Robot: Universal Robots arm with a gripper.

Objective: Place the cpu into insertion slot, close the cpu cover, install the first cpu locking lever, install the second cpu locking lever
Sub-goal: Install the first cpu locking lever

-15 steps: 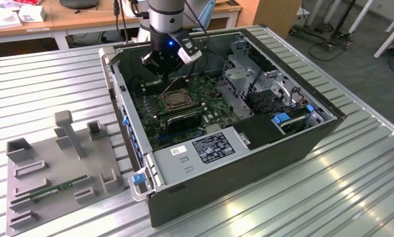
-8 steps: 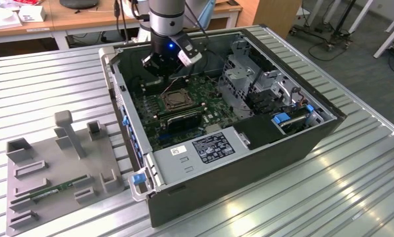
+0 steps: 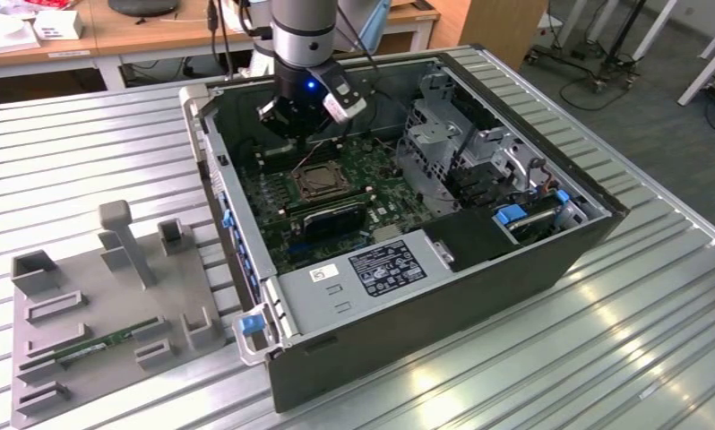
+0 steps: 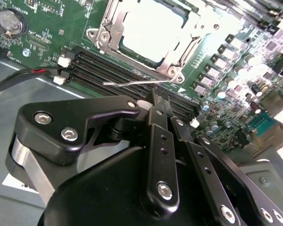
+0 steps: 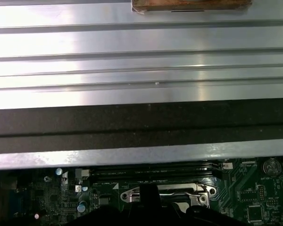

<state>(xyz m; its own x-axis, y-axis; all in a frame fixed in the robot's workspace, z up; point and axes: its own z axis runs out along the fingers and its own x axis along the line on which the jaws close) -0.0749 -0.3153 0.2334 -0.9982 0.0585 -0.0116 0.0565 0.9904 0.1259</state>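
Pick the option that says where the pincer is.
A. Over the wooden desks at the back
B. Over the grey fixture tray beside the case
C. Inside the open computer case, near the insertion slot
C: in the exterior view the pincer hangs inside the open computer case, above the green board and close to the insertion slot.

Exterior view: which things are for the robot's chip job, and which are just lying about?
For the job: cpu, cpu cover, insertion slot, locking lever, hand.

Just lying about: green memory stick, grey holder tray, black memory slots, coin battery.
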